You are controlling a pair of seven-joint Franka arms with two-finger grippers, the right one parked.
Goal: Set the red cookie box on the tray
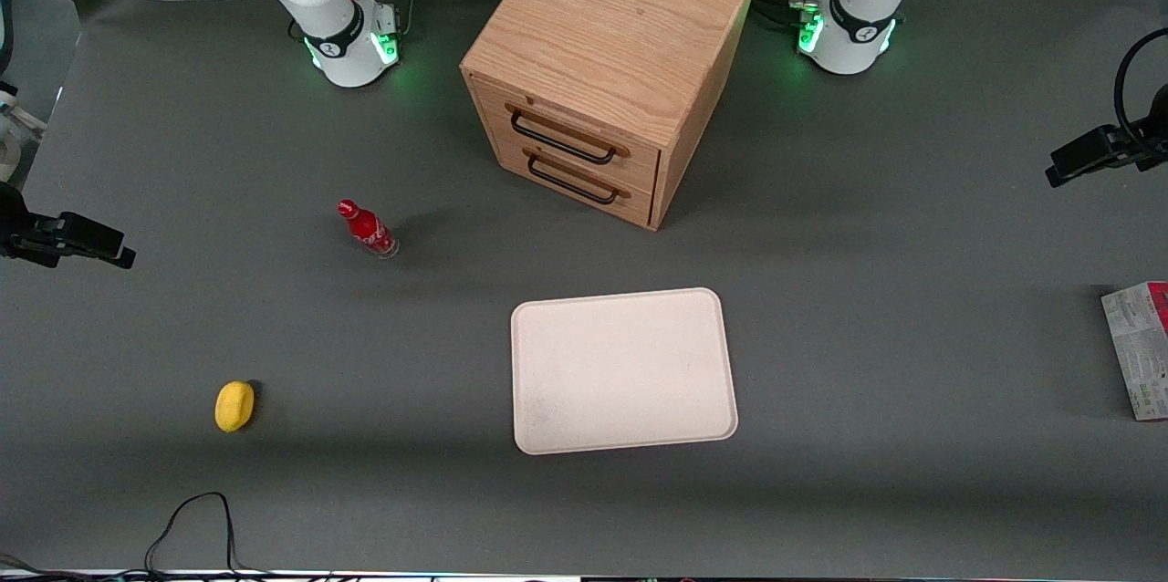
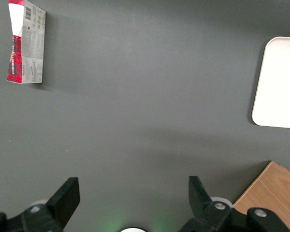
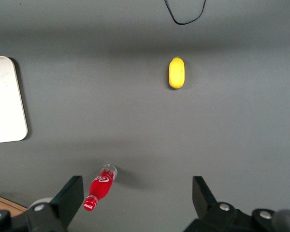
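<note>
The red cookie box (image 1: 1139, 349) stands on edge on the grey table at the working arm's end, pale printed face towards the tray, partly cut off by the picture's edge. The left wrist view shows it cut off at the top, the cookie box (image 2: 26, 43) with a red narrow side. The cream-white tray (image 1: 623, 370) sits near the table's middle with nothing on it; one rounded end of the tray (image 2: 280, 82) shows in the wrist view. My gripper (image 2: 132, 192) hangs open high over bare table, apart from the box and holding nothing. From the front, the gripper (image 1: 1058, 171) is farther from the camera than the box.
A wooden two-drawer cabinet (image 1: 611, 62) stands farther from the front camera than the tray. A small red bottle (image 1: 368, 229) and a yellow lemon-like object (image 1: 234, 405) lie toward the parked arm's end. A black cable (image 1: 196, 518) loops near the front edge.
</note>
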